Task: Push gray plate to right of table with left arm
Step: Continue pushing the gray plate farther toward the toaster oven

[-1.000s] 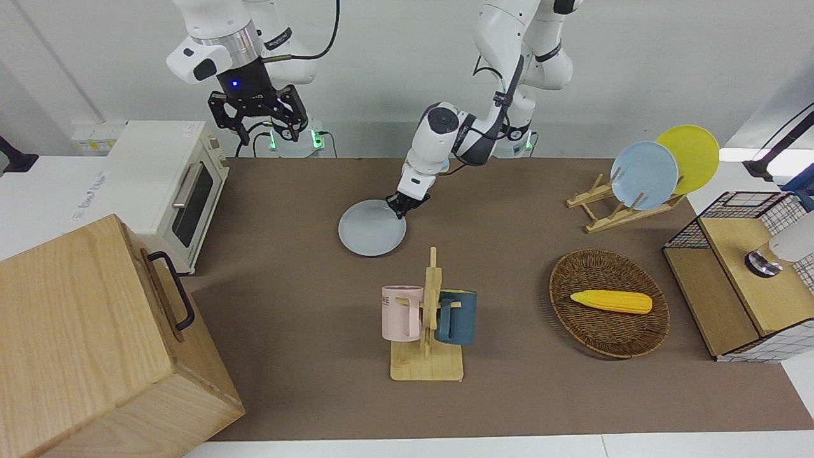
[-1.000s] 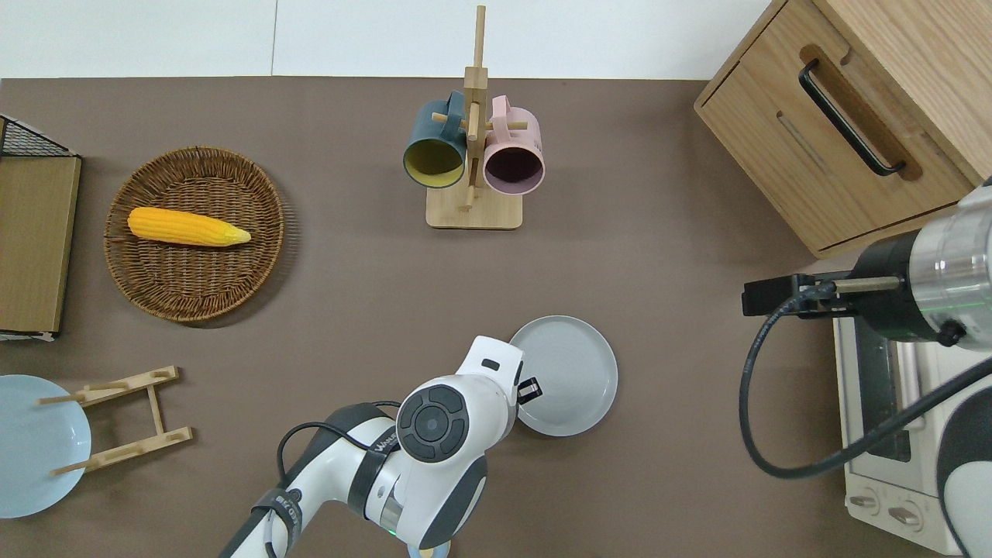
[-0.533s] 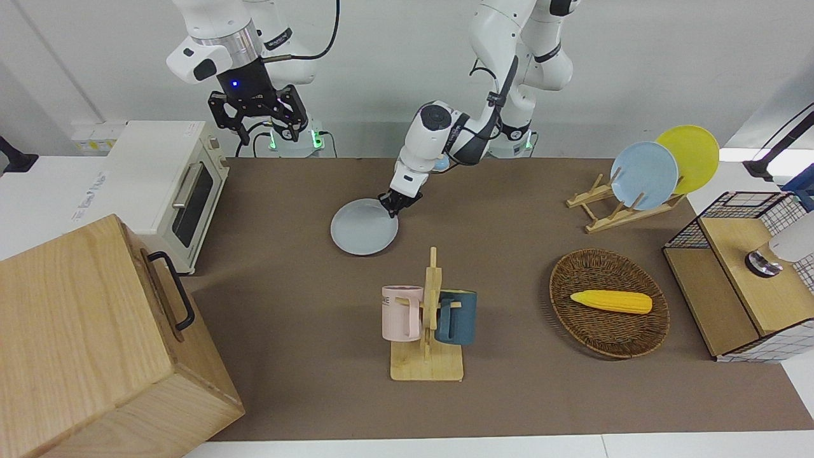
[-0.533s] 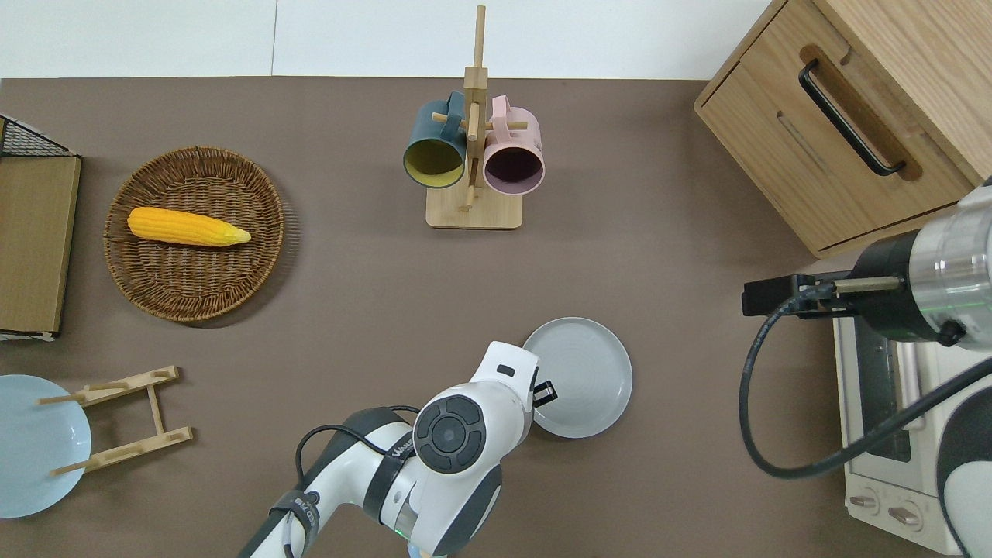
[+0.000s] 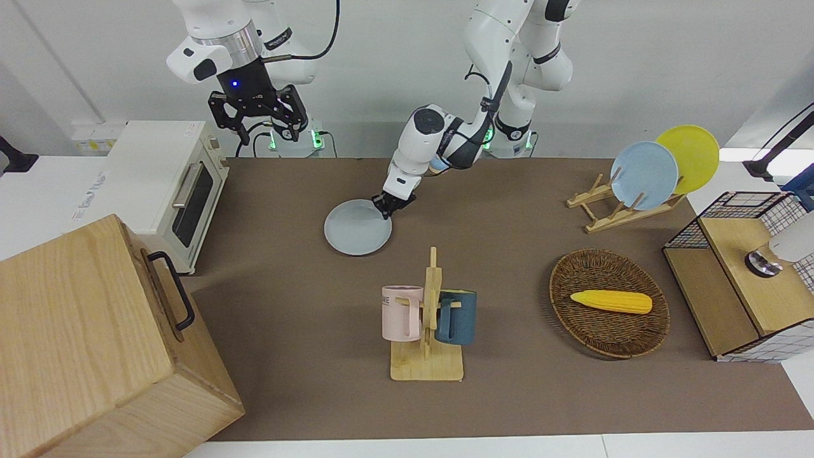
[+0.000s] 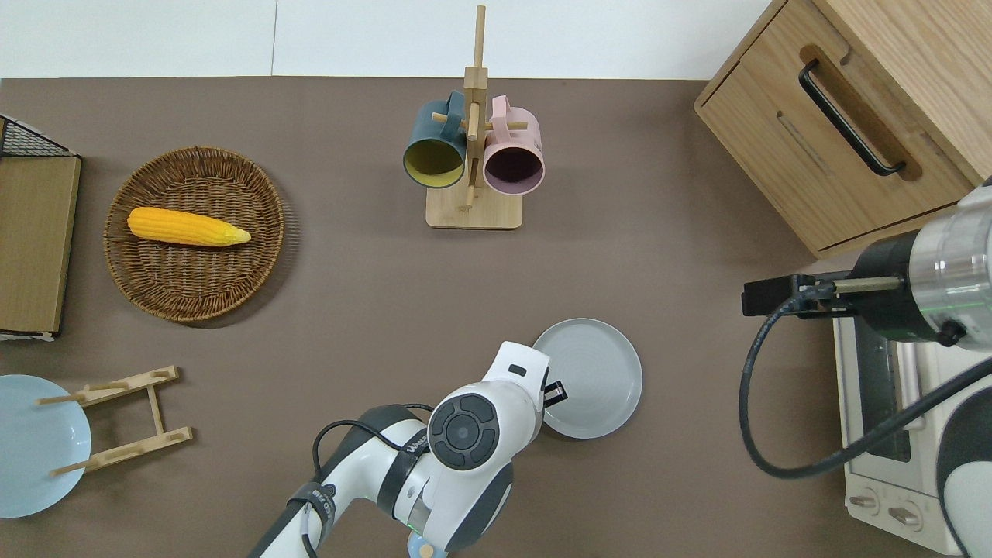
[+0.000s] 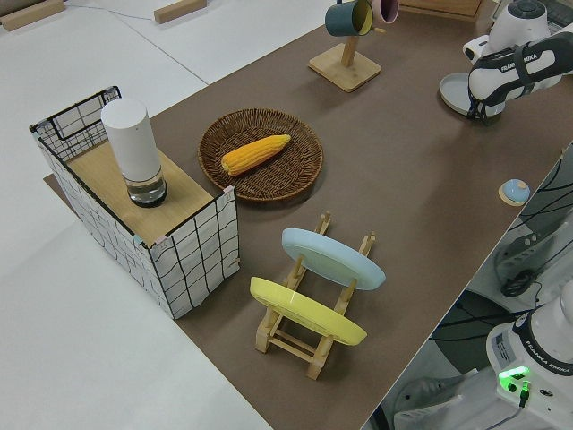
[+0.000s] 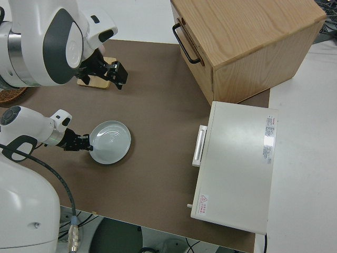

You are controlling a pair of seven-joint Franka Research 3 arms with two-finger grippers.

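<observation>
The plate [image 6: 589,377] lies flat on the table [image 6: 682,194], in the strip nearest to me and about midway along it, with open mat between it and the toaster oven [image 6: 891,418] at the right arm's end. My left gripper [image 6: 555,394] sits low at the plate's rim on the side toward my left arm's end, tips down on or just inside the lip; that is the side I wanted, since a shove from there would drive the plate toward the right arm's end. My fingers are pressed together; from the right side view [image 8: 79,143] they look like a dark block butted against the rim, not pinching it. I judge the push to be done, though plenty of bare mat is left beyond the plate. The plate is shallow with a low rim, so I expected it to slide easily, yet a contact off its centre line could have spun it away from my tips. The mug rack [image 6: 473,209] stands farther from me, well apart from the path, and the wooden cabinet [image 6: 852,101] sits farther off at the right arm's end. My right arm is parked, its gripper [image 5: 257,117] with fingers spread.
</observation>
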